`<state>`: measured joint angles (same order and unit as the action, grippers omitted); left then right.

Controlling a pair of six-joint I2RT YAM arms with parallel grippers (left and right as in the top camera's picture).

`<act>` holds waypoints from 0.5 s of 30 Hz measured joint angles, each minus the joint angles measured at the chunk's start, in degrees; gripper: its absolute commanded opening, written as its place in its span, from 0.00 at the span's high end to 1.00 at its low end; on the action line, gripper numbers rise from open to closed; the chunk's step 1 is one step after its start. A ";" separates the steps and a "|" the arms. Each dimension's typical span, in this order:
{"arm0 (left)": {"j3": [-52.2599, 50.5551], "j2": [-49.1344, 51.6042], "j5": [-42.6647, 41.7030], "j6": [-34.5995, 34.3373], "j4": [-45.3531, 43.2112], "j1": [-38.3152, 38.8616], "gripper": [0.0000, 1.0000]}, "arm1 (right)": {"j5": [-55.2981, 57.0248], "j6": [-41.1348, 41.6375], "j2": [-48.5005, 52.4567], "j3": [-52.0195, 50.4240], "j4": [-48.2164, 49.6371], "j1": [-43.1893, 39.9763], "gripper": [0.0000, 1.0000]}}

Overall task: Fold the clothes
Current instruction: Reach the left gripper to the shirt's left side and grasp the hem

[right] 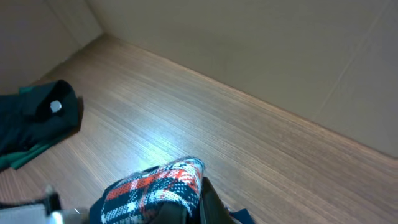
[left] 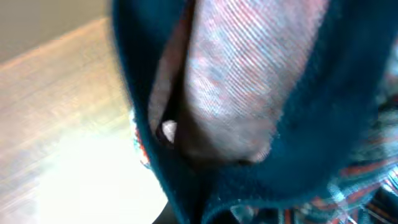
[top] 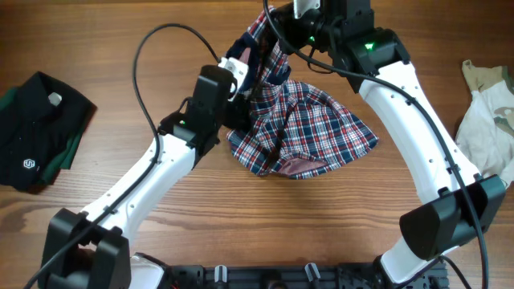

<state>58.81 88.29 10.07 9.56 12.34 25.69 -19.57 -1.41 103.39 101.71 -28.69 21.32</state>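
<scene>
Left claw (top: 239, 74) and right claw (top: 283, 16) tight on plaid shirt (top: 317, 120), wooden table (top: 241, 217), beige wall (right: 280, 50)

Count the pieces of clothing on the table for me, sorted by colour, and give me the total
plaid shirt (red, navy and white): 1
black garment with a green edge: 1
white and beige garment: 1
Total: 3

shirt (top: 321, 128) on table (top: 241, 221) centre
</scene>
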 measured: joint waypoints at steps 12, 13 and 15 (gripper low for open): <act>5.66 -11.37 1.05 9.88 -14.21 -8.11 0.96 | 6.86 -9.57 -4.07 0.11 -4.42 -0.09 0.96; 5.66 -11.37 1.05 10.43 -14.73 -8.13 0.96 | 7.91 -10.16 -4.33 0.13 -4.61 -0.09 0.96; 5.66 -11.37 1.05 11.82 -16.20 -8.20 0.96 | 9.75 -12.02 -4.39 0.13 -4.79 -0.09 0.96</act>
<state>64.47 76.93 11.11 21.39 -3.86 17.50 -9.82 -13.43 99.00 101.84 -33.47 21.23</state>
